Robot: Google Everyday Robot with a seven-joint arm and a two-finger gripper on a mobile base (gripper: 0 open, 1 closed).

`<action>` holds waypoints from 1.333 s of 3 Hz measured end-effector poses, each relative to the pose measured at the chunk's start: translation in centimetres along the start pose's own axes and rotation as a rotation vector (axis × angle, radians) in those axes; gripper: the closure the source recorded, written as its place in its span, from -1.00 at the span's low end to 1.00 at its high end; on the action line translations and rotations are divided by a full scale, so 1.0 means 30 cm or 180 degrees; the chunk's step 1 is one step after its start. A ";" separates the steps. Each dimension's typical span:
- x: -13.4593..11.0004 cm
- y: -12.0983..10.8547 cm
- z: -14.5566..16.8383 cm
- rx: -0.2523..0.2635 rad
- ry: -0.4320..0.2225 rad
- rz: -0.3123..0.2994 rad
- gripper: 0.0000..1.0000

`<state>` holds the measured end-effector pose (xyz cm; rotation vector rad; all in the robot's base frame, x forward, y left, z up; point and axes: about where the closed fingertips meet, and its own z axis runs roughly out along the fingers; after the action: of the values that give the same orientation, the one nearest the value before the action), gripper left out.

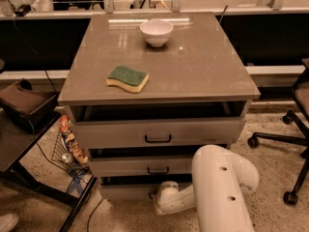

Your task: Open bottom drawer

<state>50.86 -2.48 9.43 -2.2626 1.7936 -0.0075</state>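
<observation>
The bottom drawer (124,191) is the lowest, slimmest grey-beige front of the cabinet, just above the floor. A dark gap shows above its front panel. My gripper (158,197) sits at the centre of that front, right where the handle would be, and hides the handle. My white arm (219,187) comes in from the lower right and bends toward the drawer. The middle drawer (145,166) and the top drawer (154,132) above show black bar handles.
A white bowl (156,32) and a green-yellow sponge (127,78) lie on the cabinet top (193,71). A dark table (24,144) and a wire basket (67,151) stand to the left. An office chair base (285,144) is on the right.
</observation>
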 end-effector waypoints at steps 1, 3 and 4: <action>0.003 0.039 -0.016 -0.0033 0.0027 0.0008 0.88; 0.020 0.090 -0.053 -0.0047 0.0043 0.0053 1.00; 0.020 0.090 -0.053 -0.0047 0.0043 0.0053 1.00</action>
<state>48.17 -3.94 10.32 -2.2630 1.8250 -0.0065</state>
